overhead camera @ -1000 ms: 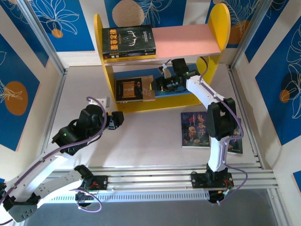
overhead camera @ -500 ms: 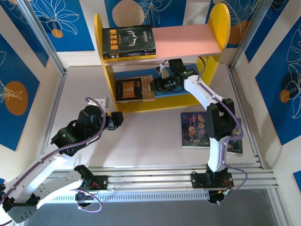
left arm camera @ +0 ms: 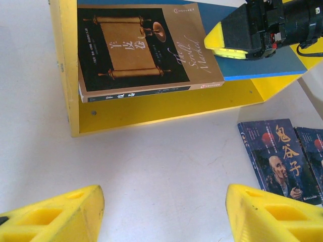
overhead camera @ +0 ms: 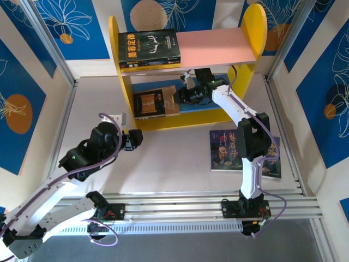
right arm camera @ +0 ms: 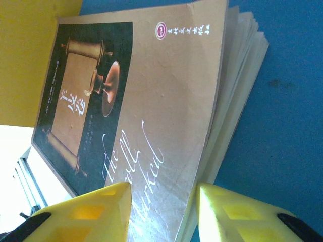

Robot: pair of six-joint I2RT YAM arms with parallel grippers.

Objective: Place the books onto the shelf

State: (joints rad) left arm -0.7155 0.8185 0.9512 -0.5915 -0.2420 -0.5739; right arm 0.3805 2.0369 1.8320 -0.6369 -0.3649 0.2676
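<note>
The shelf [overhead camera: 254,26] stands at the back, with yellow sides, a pink top board [overhead camera: 218,46] and a blue lower board [left arm camera: 262,63]. A brown book [overhead camera: 157,102] [left arm camera: 146,48] [right arm camera: 151,101] lies flat on the blue board. My right gripper [overhead camera: 182,97] [right arm camera: 164,212] reaches into the shelf, partly closed; one finger rests over the cover's corner, the other beside the page edge. A black book [overhead camera: 149,49] lies on the pink board. Two dark blue books [overhead camera: 224,150] [left arm camera: 275,156] lie on the table, the right one partly under the right arm. My left gripper [overhead camera: 136,139] [left arm camera: 164,212] hovers open over bare table.
A small white block [overhead camera: 118,117] sits on my left gripper. Aluminium frame posts and blue patterned walls close in the table's sides. Bare white tabletop [overhead camera: 174,158] lies between the shelf's front and the rail at the near edge.
My right gripper has edged a little deeper into the shelf at the brown book's right edge, and its jaws have narrowed. The left arm has stayed still.
</note>
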